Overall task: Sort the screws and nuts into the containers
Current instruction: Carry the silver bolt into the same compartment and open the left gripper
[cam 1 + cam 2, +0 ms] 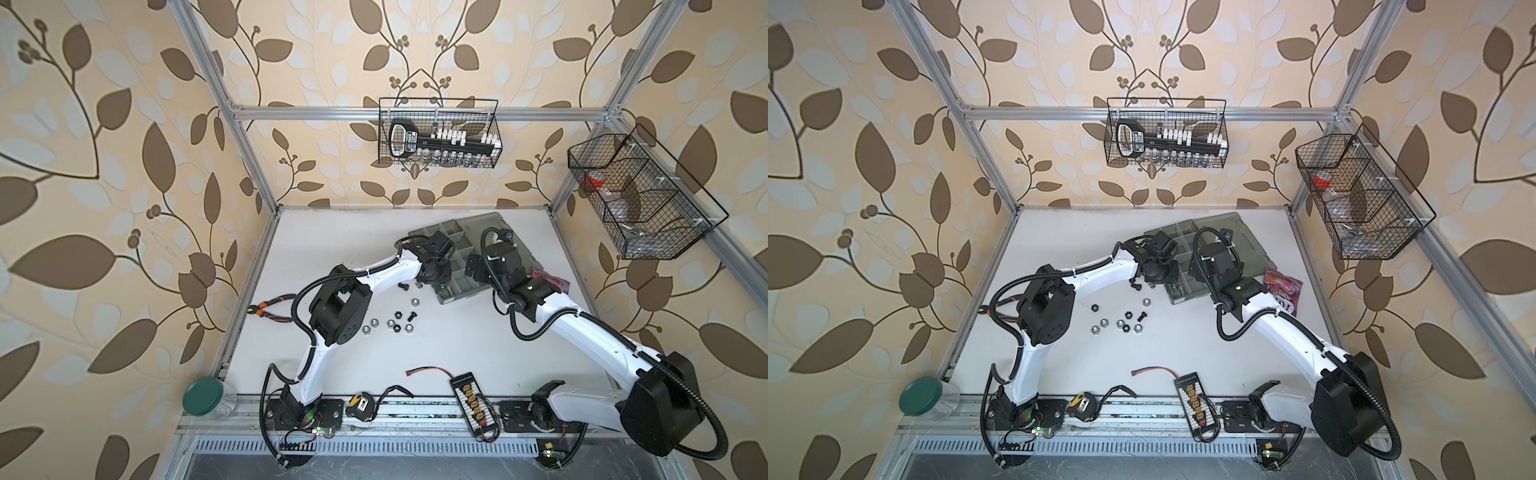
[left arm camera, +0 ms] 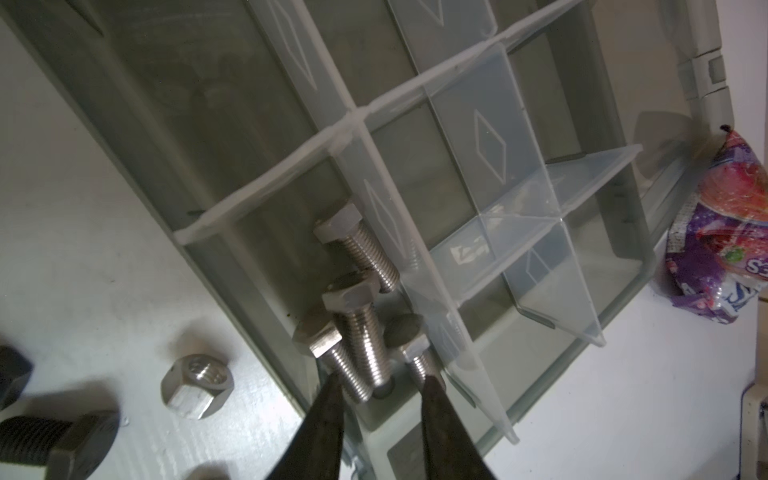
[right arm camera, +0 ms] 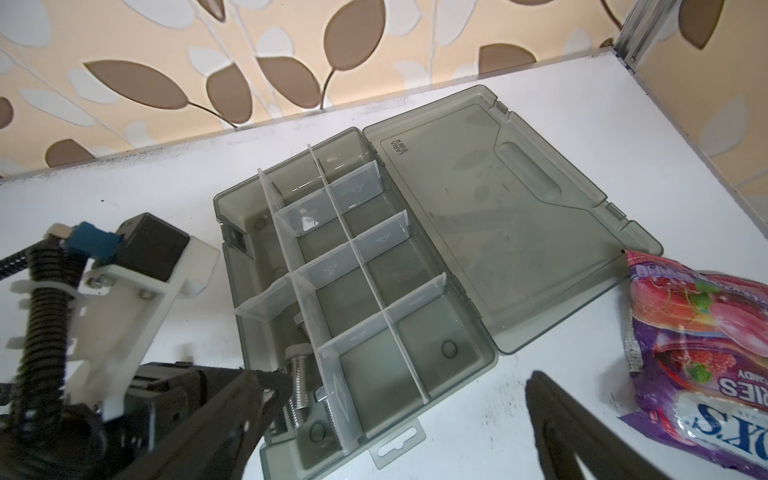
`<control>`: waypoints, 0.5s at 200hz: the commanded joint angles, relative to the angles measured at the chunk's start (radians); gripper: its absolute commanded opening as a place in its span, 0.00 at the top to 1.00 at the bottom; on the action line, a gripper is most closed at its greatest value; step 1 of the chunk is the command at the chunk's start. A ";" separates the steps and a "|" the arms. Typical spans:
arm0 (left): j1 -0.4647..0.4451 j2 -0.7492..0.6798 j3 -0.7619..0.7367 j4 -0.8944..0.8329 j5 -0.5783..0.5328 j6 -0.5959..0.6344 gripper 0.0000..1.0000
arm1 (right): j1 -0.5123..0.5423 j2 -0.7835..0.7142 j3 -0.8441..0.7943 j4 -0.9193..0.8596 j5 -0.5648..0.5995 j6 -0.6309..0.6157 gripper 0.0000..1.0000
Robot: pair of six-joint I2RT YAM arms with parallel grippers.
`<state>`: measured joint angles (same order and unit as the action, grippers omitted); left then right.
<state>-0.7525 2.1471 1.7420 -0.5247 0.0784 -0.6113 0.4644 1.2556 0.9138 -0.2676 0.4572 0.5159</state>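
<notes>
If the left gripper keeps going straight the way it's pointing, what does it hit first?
The left gripper, tips apart, points straight at the silver screws lying in an organizer compartment, so it would likely meet their shafts first. The remaining gap is hard to judge.

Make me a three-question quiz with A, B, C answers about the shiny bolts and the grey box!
1. Where do the silver bolts lie?
A. in a blue bucket
B. in one compartment of the grey case
C. on a red plate

2. How many silver bolts are in that compartment?
A. four
B. one
C. nine

3. How is the lid of the case?
A. shut tight
B. taken off and standing upright
C. open, lying flat beside the compartments

Answers:
1 B: the left wrist view shows them between the dividers.
2 A: four hex heads can be counted there.
3 C: the right wrist view shows it flat on the table, joined along one side.
</notes>
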 commanded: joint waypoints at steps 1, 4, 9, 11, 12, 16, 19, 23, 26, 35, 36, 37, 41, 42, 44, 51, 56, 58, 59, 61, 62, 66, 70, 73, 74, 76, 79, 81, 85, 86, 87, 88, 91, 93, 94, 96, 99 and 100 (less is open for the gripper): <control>-0.002 -0.027 0.028 0.014 0.000 0.001 0.61 | -0.001 -0.013 -0.013 0.001 0.021 0.001 0.00; -0.002 -0.029 0.025 0.016 -0.002 0.002 0.60 | -0.001 -0.013 -0.013 0.001 0.020 0.001 0.00; -0.002 -0.036 0.022 0.017 -0.004 0.005 0.58 | 0.000 -0.012 -0.013 0.000 0.020 0.001 0.00; -0.003 -0.040 0.021 0.017 -0.007 0.005 0.58 | 0.000 -0.012 -0.013 0.001 0.021 0.002 0.00; -0.003 -0.041 0.020 0.018 -0.009 0.006 0.58 | 0.000 -0.012 -0.013 0.001 0.021 0.002 0.00; -0.003 -0.048 0.016 0.020 -0.013 0.009 0.57 | 0.000 -0.012 -0.013 0.001 0.019 0.002 0.00; -0.002 -0.053 0.013 0.020 -0.018 0.010 0.57 | 0.000 -0.012 -0.012 0.001 0.019 0.002 0.00; -0.002 -0.062 0.008 0.021 -0.027 0.011 0.56 | 0.000 -0.012 -0.013 0.001 0.016 0.002 0.00; -0.002 -0.069 0.003 0.023 -0.033 0.013 0.56 | -0.001 -0.010 -0.012 0.001 0.014 0.003 0.00; -0.002 -0.097 -0.017 0.029 -0.057 0.016 0.54 | -0.001 -0.010 -0.012 0.002 0.007 0.001 0.00; -0.002 -0.101 -0.018 0.030 -0.059 0.016 0.53 | -0.001 -0.010 -0.012 0.003 0.006 0.001 0.00; -0.002 -0.105 -0.021 0.030 -0.063 0.017 0.53 | 0.000 -0.011 -0.012 0.003 0.005 0.000 0.00; -0.003 -0.119 -0.032 0.033 -0.079 0.017 0.52 | -0.001 -0.010 -0.013 0.004 0.002 0.000 0.01; -0.002 -0.123 -0.035 0.033 -0.082 0.018 0.52 | 0.000 -0.010 -0.012 0.004 0.001 0.000 0.00; -0.002 -0.130 -0.040 0.034 -0.089 0.018 0.52 | 0.000 -0.010 -0.013 0.005 -0.001 0.000 0.00; -0.002 -0.159 -0.061 0.040 -0.121 0.018 0.51 | 0.000 -0.010 -0.014 0.008 -0.007 -0.002 0.01; -0.002 -0.176 -0.079 0.044 -0.143 0.018 0.49 | 0.000 -0.009 -0.015 0.009 -0.012 -0.001 0.00; -0.002 -0.190 -0.086 0.045 -0.154 0.018 0.47 | -0.001 -0.009 -0.015 0.011 -0.015 -0.001 0.00; -0.002 -0.193 -0.090 0.046 -0.159 0.018 0.47 | -0.001 -0.009 -0.015 0.010 -0.015 -0.002 0.00; -0.002 -0.198 -0.097 0.047 -0.170 0.018 0.45 | -0.001 -0.008 -0.015 0.011 -0.018 -0.001 0.00; -0.001 -0.203 -0.102 0.047 -0.175 0.017 0.45 | 0.000 -0.008 -0.015 0.011 -0.019 -0.001 0.00; -0.001 -0.219 -0.114 0.043 -0.197 0.011 0.41 | 0.000 -0.007 -0.015 0.013 -0.024 0.000 0.00; -0.001 -0.236 -0.128 0.040 -0.221 0.010 0.39 | 0.001 -0.006 -0.015 0.014 -0.030 0.001 0.01; 0.000 -0.250 -0.139 0.037 -0.239 0.009 0.36 | 0.000 -0.005 -0.015 0.016 -0.035 0.001 0.00; 0.000 -0.254 -0.143 0.036 -0.245 0.009 0.35 | 0.001 -0.004 -0.015 0.015 -0.038 0.001 0.00; 0.001 -0.262 -0.150 0.035 -0.254 0.009 0.33 | 0.002 -0.004 -0.015 0.016 -0.041 0.001 0.00; 0.002 -0.276 -0.161 0.034 -0.269 0.009 0.31 | 0.004 -0.003 -0.015 0.019 -0.046 0.002 0.00; 0.002 -0.285 -0.169 0.034 -0.279 0.009 0.29 | 0.005 -0.002 -0.015 0.020 -0.049 0.002 0.00; 0.003 -0.304 -0.185 0.033 -0.299 0.008 0.26 | 0.006 -0.003 -0.014 0.022 -0.053 0.000 0.00; 0.004 -0.308 -0.190 0.032 -0.304 0.008 0.25 | 0.006 -0.002 -0.015 0.024 -0.055 0.001 0.00; 0.004 -0.313 -0.194 0.031 -0.308 0.007 0.25 | 0.008 -0.001 -0.015 0.025 -0.058 0.001 0.00; 0.005 -0.316 -0.198 0.032 -0.312 0.006 0.24 | 0.009 -0.001 -0.015 0.026 -0.059 0.000 0.00; 0.007 -0.331 -0.212 0.031 -0.326 0.004 0.21 | 0.013 -0.001 -0.015 0.030 -0.064 -0.002 0.00; 0.008 -0.341 -0.220 0.031 -0.334 0.002 0.20 | 0.017 -0.001 -0.014 0.032 -0.066 -0.003 0.00; 0.009 -0.346 -0.225 0.030 -0.338 0.001 0.19 | 0.018 0.000 -0.014 0.033 -0.067 -0.004 0.00; 0.011 -0.354 -0.233 0.029 -0.345 -0.002 0.17 | 0.020 0.001 -0.014 0.036 -0.069 -0.005 0.00; 0.014 -0.370 -0.247 0.028 -0.356 -0.006 0.15 | 0.026 0.002 -0.015 0.041 -0.070 -0.005 0.00; 0.013 -0.375 -0.250 0.028 -0.359 -0.007 0.14 | 0.029 0.003 -0.015 0.041 -0.071 -0.005 0.00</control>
<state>-0.7513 1.9247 1.5570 -0.4950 -0.1150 -0.6125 0.4675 1.2556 0.9138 -0.2600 0.4263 0.5156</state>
